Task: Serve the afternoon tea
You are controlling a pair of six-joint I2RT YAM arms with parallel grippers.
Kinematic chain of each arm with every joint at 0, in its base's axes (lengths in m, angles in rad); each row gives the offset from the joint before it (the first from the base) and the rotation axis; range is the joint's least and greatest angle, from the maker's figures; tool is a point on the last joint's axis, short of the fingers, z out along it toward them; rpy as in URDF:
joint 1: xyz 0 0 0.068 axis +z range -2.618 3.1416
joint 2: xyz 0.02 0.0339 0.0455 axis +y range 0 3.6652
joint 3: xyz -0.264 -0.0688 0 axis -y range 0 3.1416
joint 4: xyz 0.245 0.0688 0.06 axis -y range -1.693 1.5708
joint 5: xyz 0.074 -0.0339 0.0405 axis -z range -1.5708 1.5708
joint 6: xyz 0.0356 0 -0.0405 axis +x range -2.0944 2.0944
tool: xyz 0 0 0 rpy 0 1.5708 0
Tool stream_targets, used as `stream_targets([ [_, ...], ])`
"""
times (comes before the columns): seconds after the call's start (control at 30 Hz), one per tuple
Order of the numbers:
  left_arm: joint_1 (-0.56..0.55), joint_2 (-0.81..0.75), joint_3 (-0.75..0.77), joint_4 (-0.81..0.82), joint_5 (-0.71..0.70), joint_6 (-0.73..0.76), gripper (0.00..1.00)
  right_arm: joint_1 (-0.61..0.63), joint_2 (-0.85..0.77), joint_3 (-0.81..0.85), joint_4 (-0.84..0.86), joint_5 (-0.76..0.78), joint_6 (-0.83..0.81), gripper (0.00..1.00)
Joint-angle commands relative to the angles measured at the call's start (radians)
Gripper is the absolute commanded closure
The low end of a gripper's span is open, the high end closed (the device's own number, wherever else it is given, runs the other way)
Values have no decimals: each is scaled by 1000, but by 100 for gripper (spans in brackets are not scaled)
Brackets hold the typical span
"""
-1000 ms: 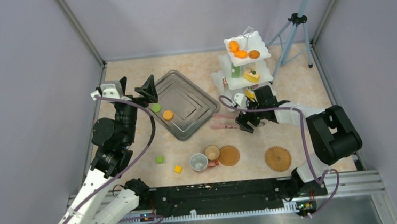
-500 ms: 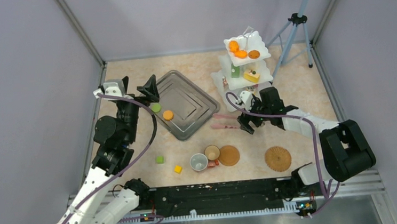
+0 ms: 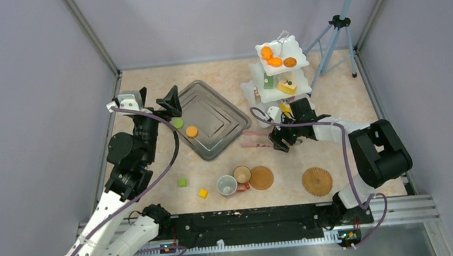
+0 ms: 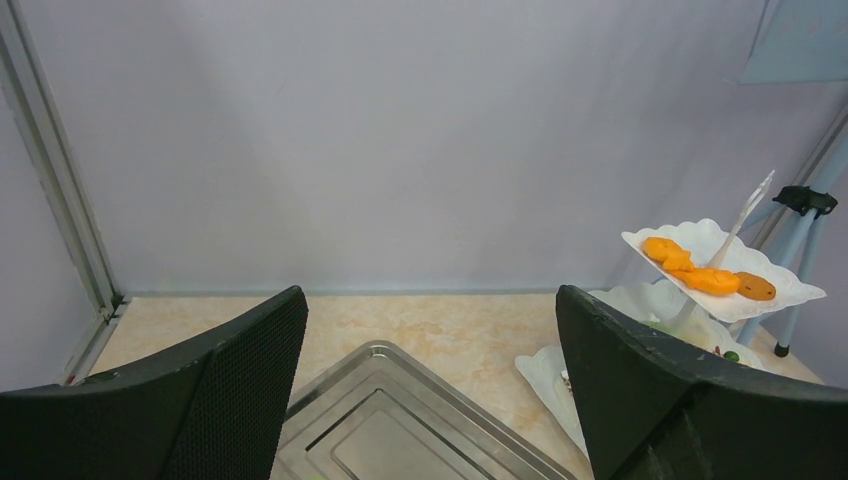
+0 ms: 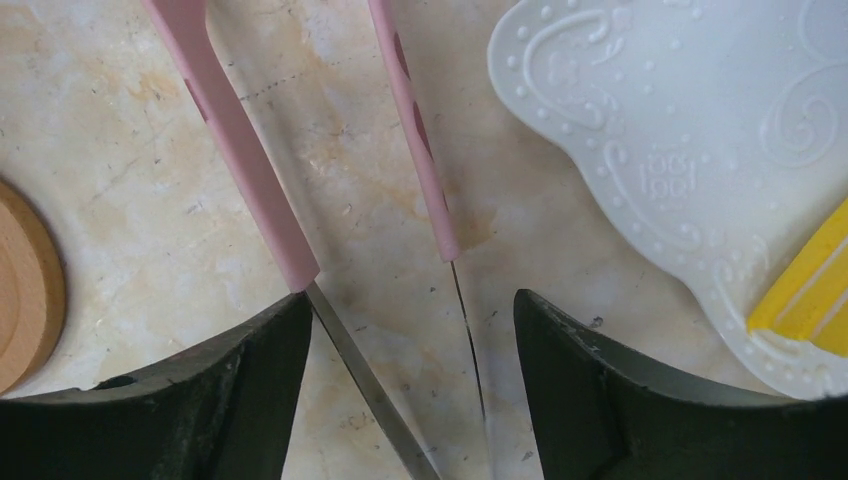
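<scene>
- My right end effector (image 5: 410, 310) is spread, low over the surface (image 5: 130, 200). Both arms of the tongs (image 5: 240, 150) run between its fingers. The left arm sits so close to a finger that I cannot tell if they touch.
- The wrist view cuts off a yellow wedge (image 5: 808, 290) on the stand's bottom tier, and a brown round thing at its left edge, mat or cup.
- The stand (image 3: 288, 45) sits by the far edge, right of centre. Its top tier, holding orange rounds (image 3: 270, 57), half hides the lower tiers.
- My left end effector (image 4: 430, 300) is spread over the tray (image 3: 217, 113).
- Cups (image 3: 227, 185), mats (image 3: 317, 181) and cubes (image 3: 182, 182) lie along the near edge.
</scene>
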Motion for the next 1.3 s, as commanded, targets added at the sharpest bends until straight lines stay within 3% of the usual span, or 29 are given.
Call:
stream_targets([
  [0.0,0,-12,21,43,-1,8,1,0,16,3,-10,-10,-18,32],
  [0.23,2,-10,20,42,4,3,1,11,-67,-35,14,1,23,50],
  [0.5,7,-6,23,38,11,-2,1,71,-276,-82,1,48,154,61],
  [0.67,9,-6,22,34,23,-11,1,168,-433,-108,23,112,354,63],
  [0.83,8,0,25,30,23,-9,1,321,-522,-92,83,262,680,67],
  [0.93,9,5,26,31,15,-1,1,396,-469,-9,49,352,898,70],
  [1.03,9,11,27,29,1,14,1,446,-338,158,-122,457,1004,70],
  [1.27,11,12,27,31,-18,32,1,479,-28,492,-315,462,1080,66],
])
